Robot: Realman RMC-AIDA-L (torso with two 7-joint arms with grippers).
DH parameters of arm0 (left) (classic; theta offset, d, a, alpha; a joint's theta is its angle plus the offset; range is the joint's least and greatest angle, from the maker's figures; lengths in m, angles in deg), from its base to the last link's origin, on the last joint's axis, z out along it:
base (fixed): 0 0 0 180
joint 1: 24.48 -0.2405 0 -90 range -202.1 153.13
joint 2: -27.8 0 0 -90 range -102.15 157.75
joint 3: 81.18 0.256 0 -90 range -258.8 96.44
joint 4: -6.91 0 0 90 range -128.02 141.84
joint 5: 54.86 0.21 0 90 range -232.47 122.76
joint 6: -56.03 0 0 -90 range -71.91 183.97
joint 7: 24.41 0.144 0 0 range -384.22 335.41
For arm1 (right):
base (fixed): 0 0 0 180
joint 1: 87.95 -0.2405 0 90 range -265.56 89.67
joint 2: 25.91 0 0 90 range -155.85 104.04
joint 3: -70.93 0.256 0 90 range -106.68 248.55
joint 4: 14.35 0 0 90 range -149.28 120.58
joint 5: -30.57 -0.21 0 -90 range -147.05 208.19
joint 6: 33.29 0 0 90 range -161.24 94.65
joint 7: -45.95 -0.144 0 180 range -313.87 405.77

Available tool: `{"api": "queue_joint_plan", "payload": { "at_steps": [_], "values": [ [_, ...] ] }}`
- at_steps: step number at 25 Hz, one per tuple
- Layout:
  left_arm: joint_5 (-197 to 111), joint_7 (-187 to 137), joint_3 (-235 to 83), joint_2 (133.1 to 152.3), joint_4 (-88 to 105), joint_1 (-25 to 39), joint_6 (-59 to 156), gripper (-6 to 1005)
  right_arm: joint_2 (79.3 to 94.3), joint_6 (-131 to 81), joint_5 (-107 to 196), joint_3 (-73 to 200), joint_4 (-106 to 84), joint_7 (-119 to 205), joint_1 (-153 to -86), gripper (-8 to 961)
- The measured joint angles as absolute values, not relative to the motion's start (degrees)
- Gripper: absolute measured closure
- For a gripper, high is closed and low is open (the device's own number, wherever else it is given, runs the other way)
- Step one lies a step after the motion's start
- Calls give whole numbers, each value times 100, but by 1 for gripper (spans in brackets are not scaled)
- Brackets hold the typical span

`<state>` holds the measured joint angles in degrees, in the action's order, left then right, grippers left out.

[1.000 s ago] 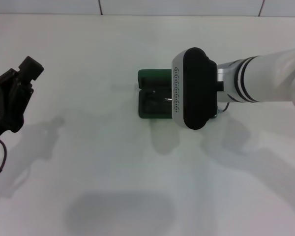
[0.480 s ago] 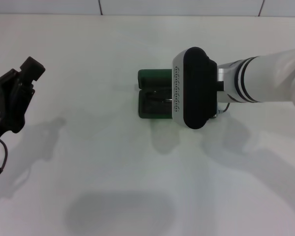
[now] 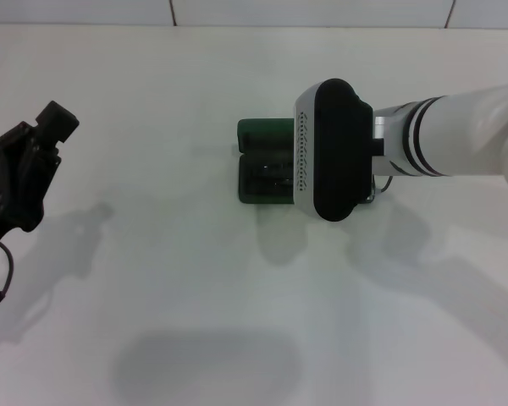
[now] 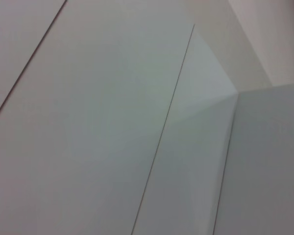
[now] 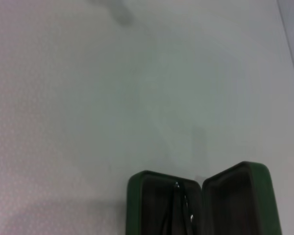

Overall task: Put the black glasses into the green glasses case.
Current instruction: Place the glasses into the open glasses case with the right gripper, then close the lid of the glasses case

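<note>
The green glasses case [image 3: 267,169] lies open mid-surface, half covered from above by the right hand [image 3: 334,152]. The white surface [image 3: 195,288] around it is bare; the left hand [image 3: 21,173] is parked well apart.

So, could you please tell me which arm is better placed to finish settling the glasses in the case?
The right arm. Its gripper hangs directly over the open green case, with the black glasses already inside one half. The left gripper sits far off at the table's left edge.

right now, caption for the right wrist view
Open green case on a white table, black glasses resting in one half.
</note>
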<state>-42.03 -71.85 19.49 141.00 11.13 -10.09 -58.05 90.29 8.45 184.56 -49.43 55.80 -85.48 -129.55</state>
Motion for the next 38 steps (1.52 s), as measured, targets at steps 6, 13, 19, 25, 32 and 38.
{"api": "queue_joint_plan", "payload": {
  "at_steps": [6,13,19,25,32,38],
  "values": [
    [-4202,-7186,1954,14100,1112,-1016,-5805,964,9028,896,18419,-4948,5694,-8558,-12895,631],
    [-4202,-7153,1962,14100,1103,-1016,-5805,963,9028,973,18292,-5005,5895,-8562,-12649,628],
    [-4202,-7151,1963,14100,1123,-1013,-5805,963,9028,826,18131,-4986,6348,-8548,-12114,629],
    [-4298,-7182,1913,14071,1148,-888,-5772,963,9005,881,17115,-4451,7165,-8505,-11314,656],
    [-4366,-7309,1919,13829,1109,-448,-5625,963,9005,1085,15061,-3557,7342,-7483,-10672,705],
    [-4015,-7660,1970,13549,1157,619,-5019,963,8994,3035,13006,-1759,6802,-5961,-10110,899]
  ]
}}
